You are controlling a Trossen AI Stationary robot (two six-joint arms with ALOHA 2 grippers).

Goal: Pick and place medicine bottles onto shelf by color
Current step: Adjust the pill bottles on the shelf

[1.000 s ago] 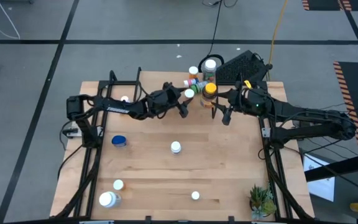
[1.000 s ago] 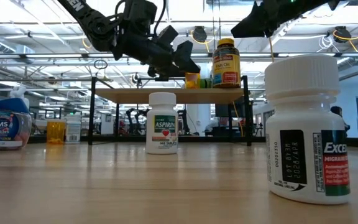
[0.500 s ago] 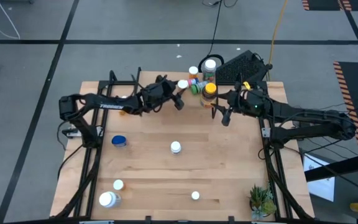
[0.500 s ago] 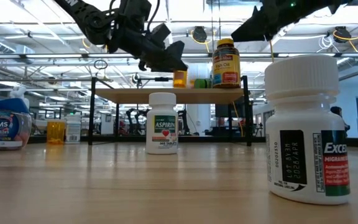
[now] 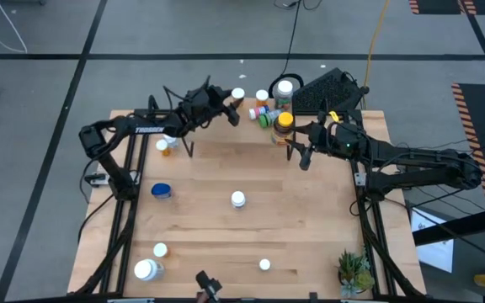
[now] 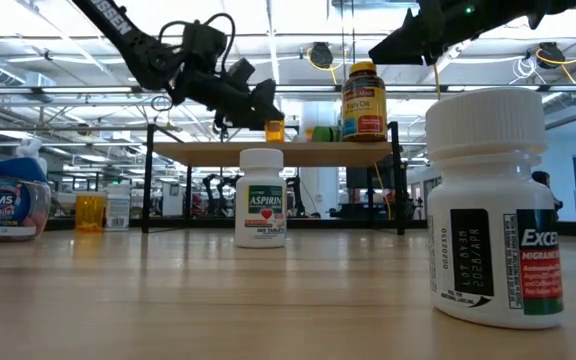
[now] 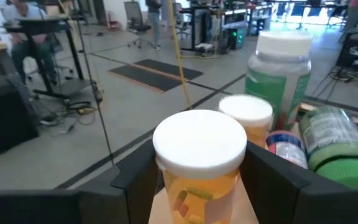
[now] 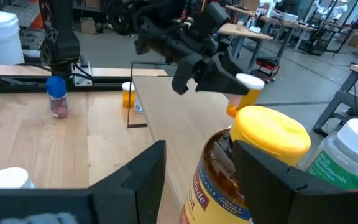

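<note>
My left gripper [image 5: 229,106] is shut on a small orange medicine bottle with a white cap [image 7: 199,163], held over the shelf [image 6: 198,152] at the table's far edge. In the low view the bottle [image 6: 274,130] reaches down to the shelf top; whether it rests there I cannot tell. On the shelf beside it stand a white-capped bottle [image 7: 246,114], a green-and-white bottle [image 7: 277,67] and an amber bottle with a yellow lid [image 8: 253,163]. My right gripper [image 5: 300,150] is open just on the right side of the yellow-lidded bottle, touching nothing. My left gripper pinches the orange bottle's body just under the cap [image 7: 173,186] between its two fingers, one on each side. The fingers come from the table's left, slanting down. The bottle stands upright in the hold.
On the tabletop stand a white aspirin bottle [image 5: 238,199], a white bottle [image 5: 264,264], a blue jar [image 5: 162,191], an orange bottle [image 5: 167,145] and two bottles [image 5: 150,263] at the near left. A potted plant [image 5: 354,271] sits near right. A black box [image 5: 327,89] lies to the right of the shelf.
My left gripper has carried the orange bottle toward the table's far edge and a little to the left, keeping it upright and closing further on it.
</note>
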